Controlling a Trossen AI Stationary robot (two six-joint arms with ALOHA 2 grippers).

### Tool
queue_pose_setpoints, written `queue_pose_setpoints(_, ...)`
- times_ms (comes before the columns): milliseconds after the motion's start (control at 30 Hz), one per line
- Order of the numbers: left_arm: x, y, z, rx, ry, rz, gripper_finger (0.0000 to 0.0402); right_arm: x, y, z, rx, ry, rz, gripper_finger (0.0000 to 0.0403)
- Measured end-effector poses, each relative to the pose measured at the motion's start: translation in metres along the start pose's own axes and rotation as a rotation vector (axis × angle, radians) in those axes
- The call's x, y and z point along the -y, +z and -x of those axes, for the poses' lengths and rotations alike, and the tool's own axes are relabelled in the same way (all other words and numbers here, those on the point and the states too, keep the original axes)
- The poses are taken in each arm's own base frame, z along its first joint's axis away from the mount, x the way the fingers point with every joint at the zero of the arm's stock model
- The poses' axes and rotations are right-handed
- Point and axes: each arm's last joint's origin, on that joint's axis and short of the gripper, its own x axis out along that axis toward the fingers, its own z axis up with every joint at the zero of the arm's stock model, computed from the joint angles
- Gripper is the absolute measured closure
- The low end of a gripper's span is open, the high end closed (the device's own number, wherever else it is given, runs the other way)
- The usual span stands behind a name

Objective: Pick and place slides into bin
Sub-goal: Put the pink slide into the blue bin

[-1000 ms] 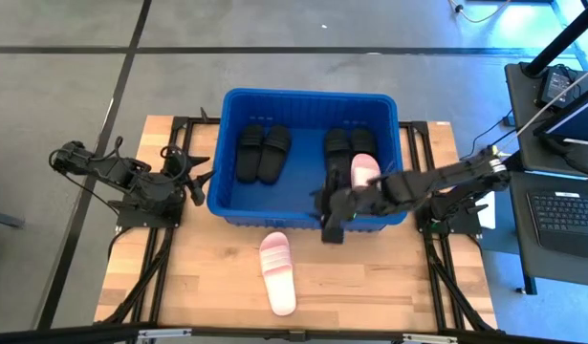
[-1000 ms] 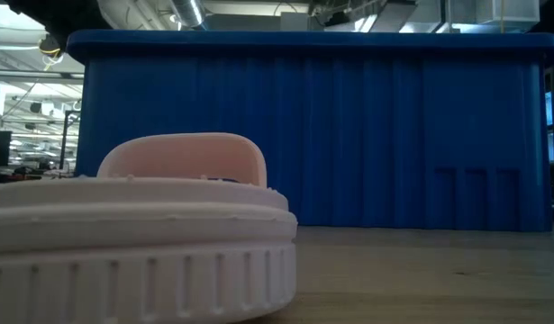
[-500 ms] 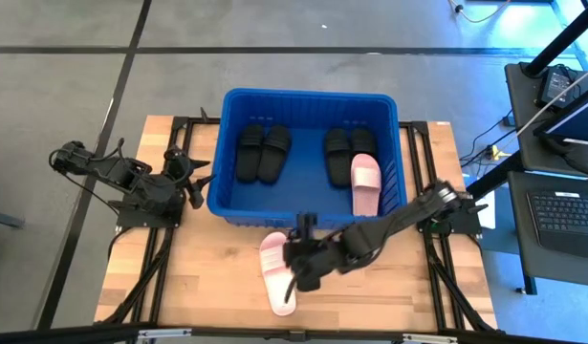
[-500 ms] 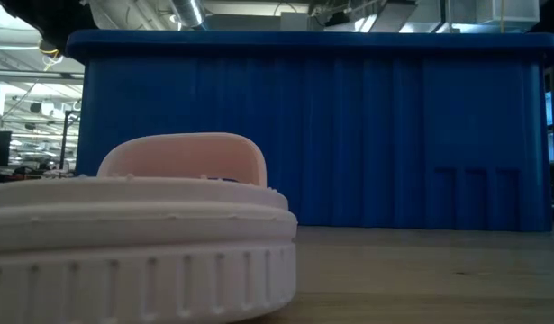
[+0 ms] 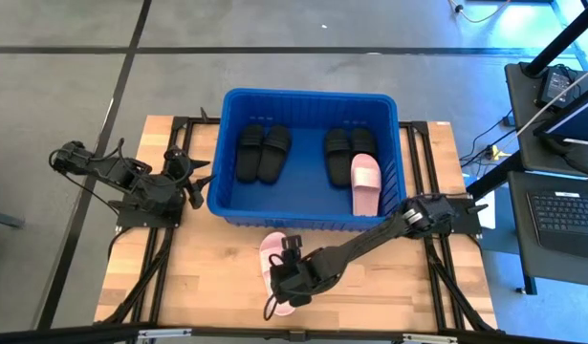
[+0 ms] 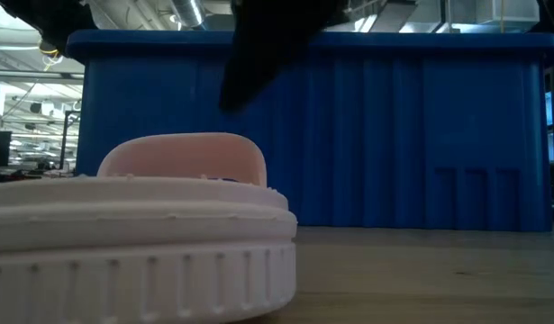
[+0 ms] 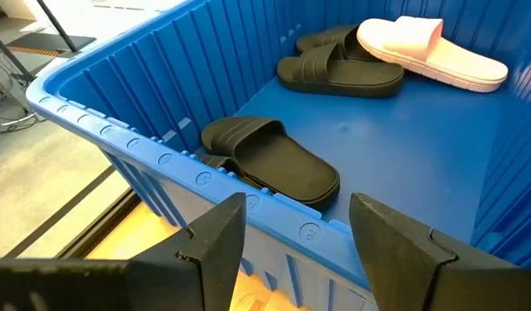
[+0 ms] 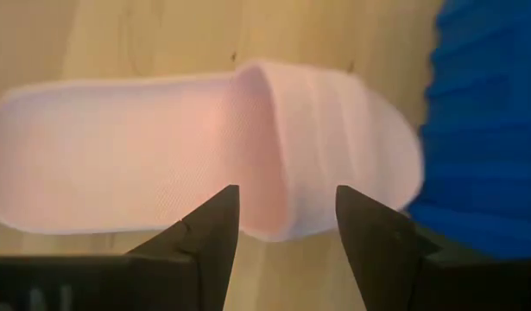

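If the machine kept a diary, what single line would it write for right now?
right tool open above last pink slide on table | left tool open, waiting beside bin | bin holds four black slides, one pink

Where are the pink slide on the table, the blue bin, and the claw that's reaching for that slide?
pink slide (image 8: pixel 153 164), right wrist view, footbed.
blue bin (image 5: pixel 307 95), high view, far rim.
right claw (image 8: pixel 287 226), right wrist view, gap between its open fingertips.

My overhead camera looked straight down on the whole table. The low one sat at tabletop level, close against the pink slide (image 6: pixel 137 238) (my right wrist camera shared it), facing the bin (image 6: pixel 349 135).
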Motion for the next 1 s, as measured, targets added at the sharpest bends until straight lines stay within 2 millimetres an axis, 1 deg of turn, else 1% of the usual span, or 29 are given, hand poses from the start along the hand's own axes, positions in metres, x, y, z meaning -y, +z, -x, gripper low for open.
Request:
queue_pose_setpoints(100,0.0,0.0,0.0,0.0,0.0,0.0,0.02,-0.006,-0.004,-0.017,-0.029,-0.007,0.01,0.0209)
queue_pose_setpoints(200,0.0,0.0,0.0,-0.003,-0.006,0.0,0.02,-0.009,-0.006,-0.029,-0.042,-0.033,0.013,0.0209)
queue_pose_setpoints(300,0.001,0.0,0.0,-0.009,-0.019,0.001,0.02,-0.01,-0.007,-0.033,-0.036,-0.083,-0.006,0.0209)
queue_pose_setpoints(433,0.001,0.0,0.0,-0.016,-0.035,0.001,0.02,-0.006,-0.008,-0.035,-0.024,-0.197,-0.019,0.0209)
queue_pose_setpoints(567,0.001,0.0,0.0,-0.016,-0.034,0.001,0.02,-0.001,-0.007,-0.037,-0.026,-0.217,-0.012,0.0209)
queue_pose_setpoints(667,0.001,0.0,0.0,-0.016,-0.034,0.002,0.02,0.004,-0.006,-0.04,-0.029,-0.222,-0.044,0.0216)
queue_pose_setpoints(733,0.001,0.0,0.0,-0.016,-0.034,0.002,0.02,0.006,-0.006,-0.041,-0.028,-0.222,-0.071,0.0234)
queue_pose_setpoints(800,0.001,0.0,0.0,-0.016,-0.034,0.003,0.02,0.006,-0.006,-0.041,-0.029,-0.215,-0.073,0.0262)
queue_pose_setpoints(1000,0.001,0.0,0.0,-0.016,-0.034,0.003,0.02,0.005,-0.003,-0.035,-0.042,-0.134,-0.077,0.038)
